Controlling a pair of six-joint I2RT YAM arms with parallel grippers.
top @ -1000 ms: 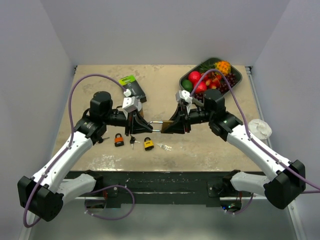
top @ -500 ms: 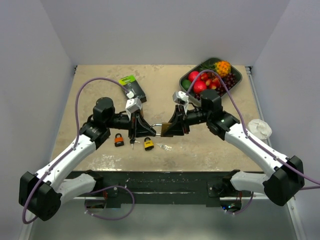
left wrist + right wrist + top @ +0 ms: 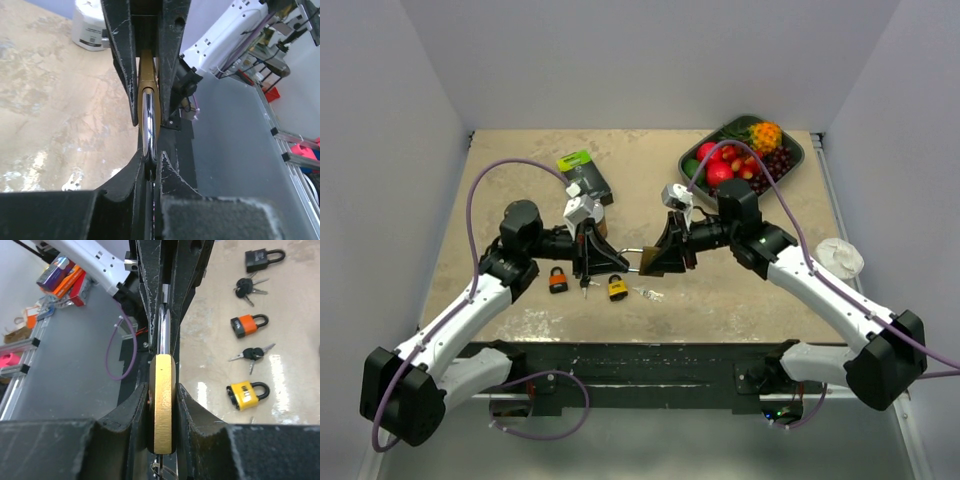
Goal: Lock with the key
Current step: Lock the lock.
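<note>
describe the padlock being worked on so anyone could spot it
Above the middle of the table, where both arms meet, the brass padlock is held aloft: right gripper on its body, left gripper on its shackle. The orange padlock and yellow padlock lie on the table.

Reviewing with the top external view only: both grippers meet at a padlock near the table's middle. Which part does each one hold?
Observer: The right gripper is shut on the body of the brass padlock.
Operator: And the left?
Observer: The left gripper is shut on the steel shackle, seen edge-on between its fingers.
Operator: Any lock I can't see?
Observer: A black padlock lies on the table, beyond the orange padlock in the right wrist view.
</note>
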